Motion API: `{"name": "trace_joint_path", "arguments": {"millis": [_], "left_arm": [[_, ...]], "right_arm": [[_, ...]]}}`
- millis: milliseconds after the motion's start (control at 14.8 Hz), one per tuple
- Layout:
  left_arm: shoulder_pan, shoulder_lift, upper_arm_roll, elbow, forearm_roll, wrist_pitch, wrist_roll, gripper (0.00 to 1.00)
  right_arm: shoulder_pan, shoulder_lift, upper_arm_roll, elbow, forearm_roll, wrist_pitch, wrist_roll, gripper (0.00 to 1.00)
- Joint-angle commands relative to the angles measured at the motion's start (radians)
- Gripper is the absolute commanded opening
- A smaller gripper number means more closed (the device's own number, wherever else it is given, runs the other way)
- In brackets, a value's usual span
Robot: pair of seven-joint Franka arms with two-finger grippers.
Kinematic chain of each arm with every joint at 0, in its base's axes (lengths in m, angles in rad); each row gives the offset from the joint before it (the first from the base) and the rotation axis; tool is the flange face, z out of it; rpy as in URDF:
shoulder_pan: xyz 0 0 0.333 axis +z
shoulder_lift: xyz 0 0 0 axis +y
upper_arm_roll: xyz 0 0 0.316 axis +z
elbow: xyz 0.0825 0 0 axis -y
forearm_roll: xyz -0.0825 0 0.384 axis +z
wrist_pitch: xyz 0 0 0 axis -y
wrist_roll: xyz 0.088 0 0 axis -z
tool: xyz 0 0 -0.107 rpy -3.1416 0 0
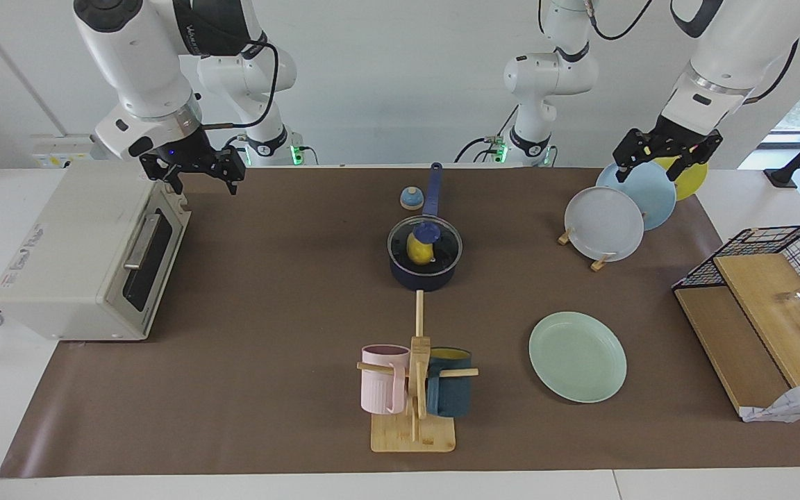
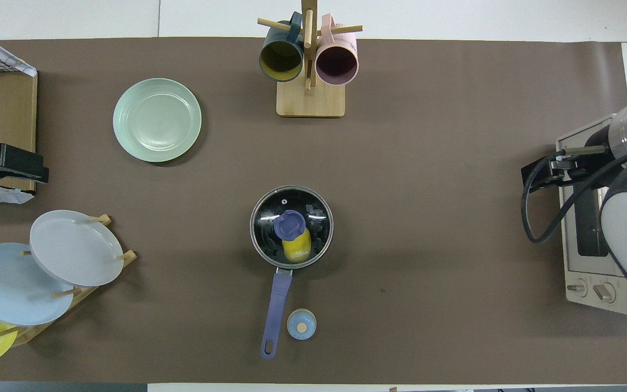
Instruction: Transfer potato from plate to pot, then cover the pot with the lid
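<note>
And here's the pot [image 1: 424, 267] at mid-table, glass lid [image 1: 424, 244] seated on its rim, and through the glass the yellow potato [image 1: 419, 250] sits inside, partly tucked under the lid's blue knob; the facing view shows the pot's dark wall and how the lid sits flat on top, while the overhead view gives the full circle of the lid [image 2: 292, 227] with the potato [image 2: 296, 249] just on the handle's side of the knob, and the long handle running back toward the robots; the mint-green plate [image 1: 577, 356] lies bare, farther from the robots than the pot and toward the left arm's end of the table; beside the handle, the little bell [image 1: 412, 198] stands near the robots' edge; the mug tree [image 1: 415, 389] with its pink and navy mugs stands farther out than the pot; now the arms: the facing view alone shows them whole, both raised; the left gripper [image 1: 669, 158] hangs over the rack of upright plates [image 1: 622, 215], fingers apart and holding nothing; the right gripper [image 1: 200, 175] hangs over the toaster oven [image 1: 87, 257], its fingers apart too, empty; from overhead the left gripper [image 2: 6, 166] is only a dark block at the frame's edge and the right gripper [image 2: 555, 171] a dark shape over the oven, fingertips not readable there.
</note>
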Motion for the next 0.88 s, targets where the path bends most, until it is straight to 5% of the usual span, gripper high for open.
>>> {"name": "trace_joint_path", "arguments": {"millis": [0,809], "left_arm": [[0.019,-0.009,-0.014,-0.016,-0.012,0.002,-0.007,1.00],[0.024,-0.009,-0.011,-0.016,-0.012,-0.001,-0.009,1.00]], "right_arm": [[-0.020,-0.018,0.010,-0.025,-0.004,0.016,-0.018,1.00],[-0.056,-0.013,0.008,-0.014,0.002,0.002,-0.013,1.00]]}}
